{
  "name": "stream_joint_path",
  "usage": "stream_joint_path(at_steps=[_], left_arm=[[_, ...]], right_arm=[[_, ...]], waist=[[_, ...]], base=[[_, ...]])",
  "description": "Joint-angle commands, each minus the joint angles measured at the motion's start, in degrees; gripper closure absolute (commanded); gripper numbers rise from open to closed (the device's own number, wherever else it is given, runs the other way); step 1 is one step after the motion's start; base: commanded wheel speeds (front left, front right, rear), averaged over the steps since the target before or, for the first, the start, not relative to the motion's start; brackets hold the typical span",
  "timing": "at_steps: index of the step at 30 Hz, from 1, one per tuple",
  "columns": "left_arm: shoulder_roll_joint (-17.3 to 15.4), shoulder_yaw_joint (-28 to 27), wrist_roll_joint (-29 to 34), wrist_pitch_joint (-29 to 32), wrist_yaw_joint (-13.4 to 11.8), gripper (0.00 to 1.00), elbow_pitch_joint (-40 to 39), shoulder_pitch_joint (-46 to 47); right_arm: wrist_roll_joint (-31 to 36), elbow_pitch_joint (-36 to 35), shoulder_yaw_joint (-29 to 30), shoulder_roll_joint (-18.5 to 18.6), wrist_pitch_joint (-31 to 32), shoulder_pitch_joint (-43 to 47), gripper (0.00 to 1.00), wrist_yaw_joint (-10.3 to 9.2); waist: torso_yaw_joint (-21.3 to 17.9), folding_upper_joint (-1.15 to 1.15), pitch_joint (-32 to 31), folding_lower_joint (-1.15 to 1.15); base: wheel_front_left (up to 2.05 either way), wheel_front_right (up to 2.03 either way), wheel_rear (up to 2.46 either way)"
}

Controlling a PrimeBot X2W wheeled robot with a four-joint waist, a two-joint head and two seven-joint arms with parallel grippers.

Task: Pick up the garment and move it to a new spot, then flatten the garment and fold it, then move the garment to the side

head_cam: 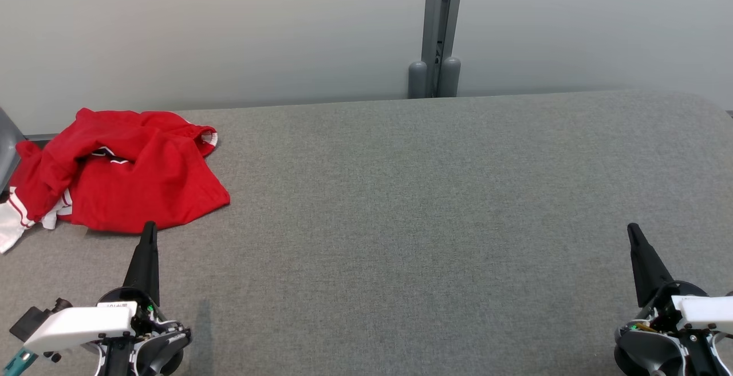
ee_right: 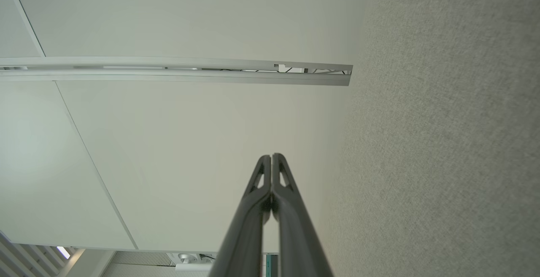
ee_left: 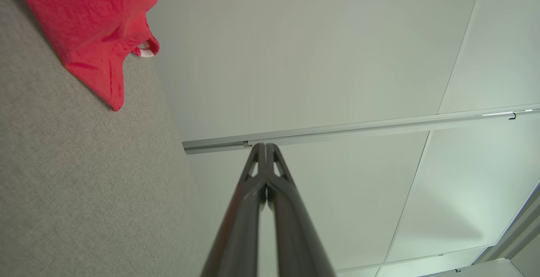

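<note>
Left gripper [head_cam: 150, 230] low at left of head view, long dark fingers pressed tight together, tip leaning slightly inward. Right gripper [head_cam: 633, 232] low at right, fingers also pressed together, same inward lean. Wrists level, well apart.

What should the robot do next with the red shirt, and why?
Probably open the left gripper and reach forward to the red garment. It lies crumpled at the far left of the table, right ahead of that gripper's tip. Both grippers are shut and hold nothing, and the right gripper is far off.
</note>
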State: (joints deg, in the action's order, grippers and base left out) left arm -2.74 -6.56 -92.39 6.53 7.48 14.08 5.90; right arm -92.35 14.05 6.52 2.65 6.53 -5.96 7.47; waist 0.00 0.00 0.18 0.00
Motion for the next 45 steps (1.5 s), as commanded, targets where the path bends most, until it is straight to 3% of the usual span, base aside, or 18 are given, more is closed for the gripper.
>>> stream_joint_path(at_steps=[1, 27, 28, 45], left_arm=[[-0.28, -0.12, -0.05, 0.15, 0.19, 1.0, -0.21, 0.7], [-0.28, -0.12, -0.05, 0.15, 0.19, 1.0, -0.21, 0.71], [0.0, 0.01, 0.01, -0.01, 0.0, 0.0, 0.0, 0.0], [0.41, 3.76, 2.76, -4.0, -0.9, 0.0, -0.24, -1.8]], right_arm=[[-0.14, -0.16, 0.06, 0.48, 0.16, -0.53, 1.0, 0.04], [-0.14, -0.16, 0.06, 0.48, 0.16, -0.53, 1.0, 0.05], [0.01, 0.0, -0.01, 0.0, -0.02, 0.0, 0.0, 0.01], [3.06, 0.21, -1.66, -0.52, -3.95, 1.83, 0.0, -0.05]], waist=[[0.0, 0.0, 0.0, 0.0], [0.0, 0.0, 0.0, 0.0], [0.0, 0.0, 0.0, 0.0], [0.08, 0.0, 0.0, 0.0]], base=[[0.0, 0.0, 0.0], [0.0, 0.0, 0.0], [0.0, 0.0, 0.0], [0.0, 0.0, 0.0]])
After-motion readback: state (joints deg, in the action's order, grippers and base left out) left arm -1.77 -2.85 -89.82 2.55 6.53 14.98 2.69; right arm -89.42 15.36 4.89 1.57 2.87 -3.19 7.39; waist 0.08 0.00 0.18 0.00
